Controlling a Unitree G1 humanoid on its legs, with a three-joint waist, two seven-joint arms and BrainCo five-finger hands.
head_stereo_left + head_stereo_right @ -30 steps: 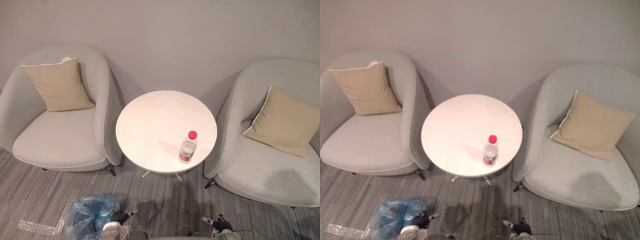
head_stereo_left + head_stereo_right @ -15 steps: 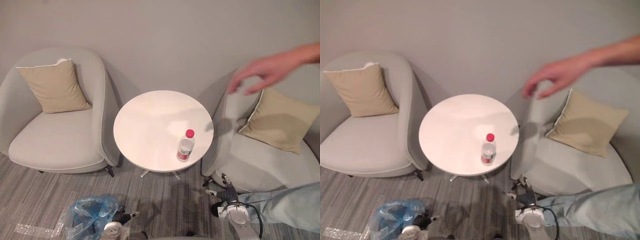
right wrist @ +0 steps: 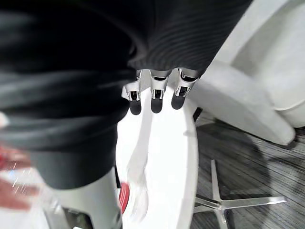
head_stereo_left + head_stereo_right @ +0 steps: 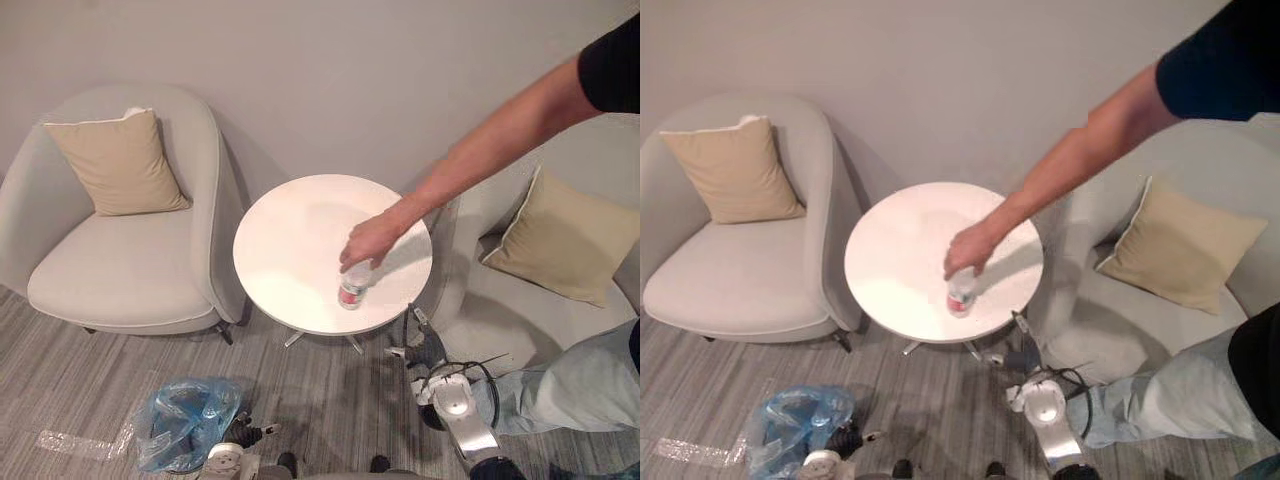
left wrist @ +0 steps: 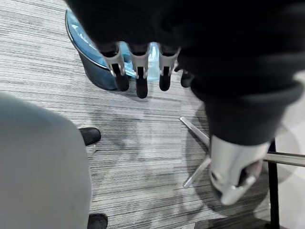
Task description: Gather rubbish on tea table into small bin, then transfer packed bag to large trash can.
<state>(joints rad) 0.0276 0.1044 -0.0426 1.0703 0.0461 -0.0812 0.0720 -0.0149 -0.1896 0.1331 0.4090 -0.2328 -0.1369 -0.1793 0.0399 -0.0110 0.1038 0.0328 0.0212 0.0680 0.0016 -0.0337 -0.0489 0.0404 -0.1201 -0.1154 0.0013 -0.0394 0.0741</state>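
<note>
Plastic bottle (image 4: pixel 352 291) on tea table (image 4: pixel 290 250): person's hand (image 4: pixel 370 240) has just arrived on top | left hand (image 5: pixel 139 71), right hand (image 3: pixel 156 93): fingers straight, empty | pickup likely waits.

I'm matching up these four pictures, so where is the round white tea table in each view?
Left eye view: tea table at the centre, between two armchairs.
Right eye view: centre again, between the armchairs.
Left wrist view: its metal legs, on the floor near the blue-bagged bin.
Right wrist view: its white top, beside an armchair.
Shared landmark: the bottle on it, under a person's hand.
</note>
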